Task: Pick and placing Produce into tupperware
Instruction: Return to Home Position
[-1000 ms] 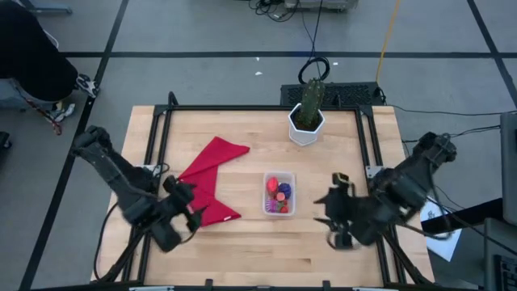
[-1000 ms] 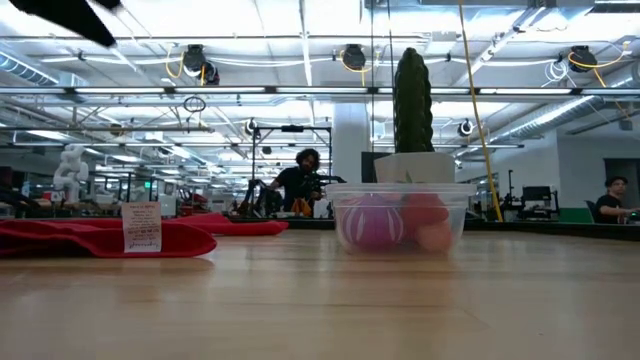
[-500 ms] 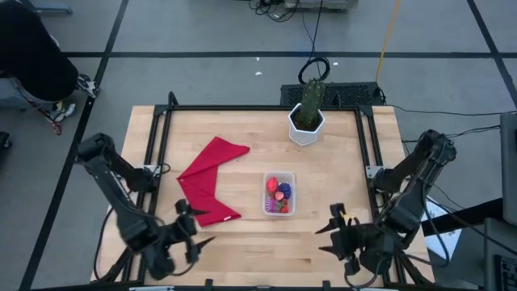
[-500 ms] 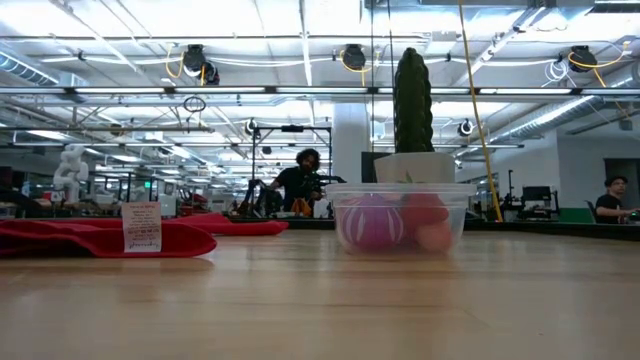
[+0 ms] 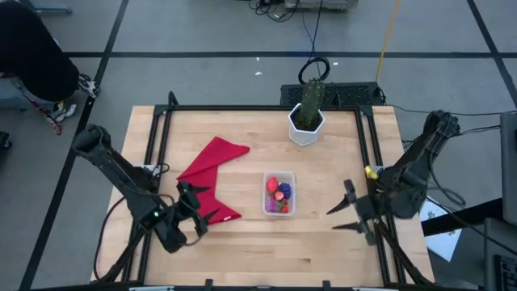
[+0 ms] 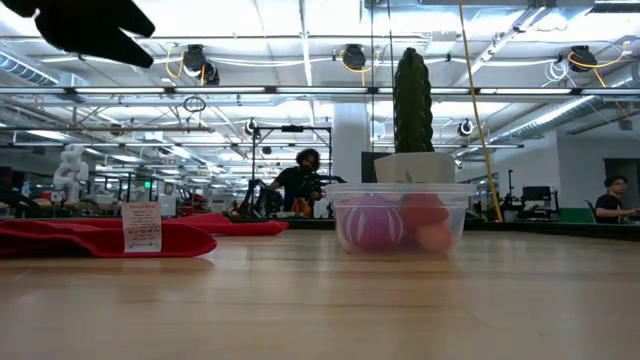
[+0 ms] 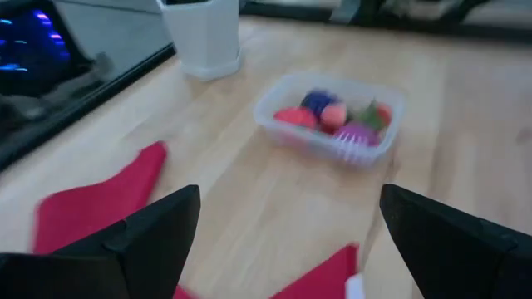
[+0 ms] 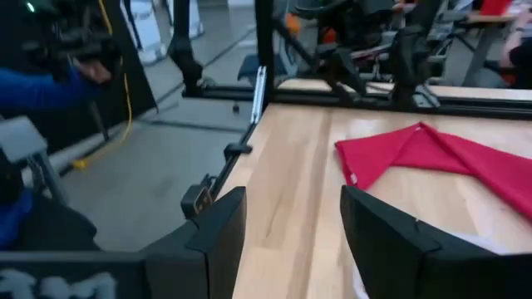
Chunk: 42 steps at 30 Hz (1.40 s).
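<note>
A red cloth [image 5: 208, 174] is lying crumpled on the left half of the wooden counter [image 5: 258, 246]; a green cactus [image 5: 312, 99] is standing upright in a white hexagonal pot [image 5: 306, 129] near the far edge; a person [image 6: 303, 182] is showing in the room beyond.

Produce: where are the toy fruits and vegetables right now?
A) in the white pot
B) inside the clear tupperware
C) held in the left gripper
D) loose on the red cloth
B: in the high view the produce lies inside the tupperware mid-table, while the left gripper and the right gripper are open and empty on either side of it.
</note>
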### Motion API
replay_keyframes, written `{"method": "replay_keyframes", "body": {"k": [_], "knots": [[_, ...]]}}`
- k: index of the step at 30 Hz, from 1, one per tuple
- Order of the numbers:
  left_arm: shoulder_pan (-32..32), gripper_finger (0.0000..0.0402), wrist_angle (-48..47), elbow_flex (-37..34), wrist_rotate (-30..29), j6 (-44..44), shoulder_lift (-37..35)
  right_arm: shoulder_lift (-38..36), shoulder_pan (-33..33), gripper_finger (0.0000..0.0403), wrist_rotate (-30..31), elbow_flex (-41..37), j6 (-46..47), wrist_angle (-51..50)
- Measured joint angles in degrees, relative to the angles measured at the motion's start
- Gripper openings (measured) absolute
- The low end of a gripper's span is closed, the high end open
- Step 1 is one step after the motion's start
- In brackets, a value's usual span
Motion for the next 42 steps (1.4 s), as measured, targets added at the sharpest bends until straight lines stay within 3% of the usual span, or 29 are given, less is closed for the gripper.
{"method": "replay_keyframes", "body": {"k": [3,7,12,16,34,42], "knots": [[0.2,0.0379,9.7,-6.6,0.1,4.7,-5.9,-5.3,-1.5,0.0187,0.0,-3.4,0.0,0.4],[3.1,0.0379,22.1,-14.2,4.5,15.1,-13.2,-10.5,-4.8,0.0187,-0.6,-6.6,-2.0,0.1],[10.3,0.0379,39.7,-22.4,14.8,29.4,-19.3,-15.1,-11.3,0.0187,-9.7,-9.0,-3.9,-0.2],[16.7,0.0379,48.4,-26.6,22.6,35.2,-20.9,-16.9,-16.8,0.0187,-16.2,-9.6,-4.2,-1.3],[30.6,0.0379,55.1,-27.8,35.7,43.2,-23.7,-22.0,-37.0,0.0187,-44.7,-10.0,-9.7,-0.5],[32.6,0.0379,56.6,-32.9,36.9,45.8,-36.4,-27.1,-38.0,0.0187,-46.7,-11.8,-10.7,0.6]]}}
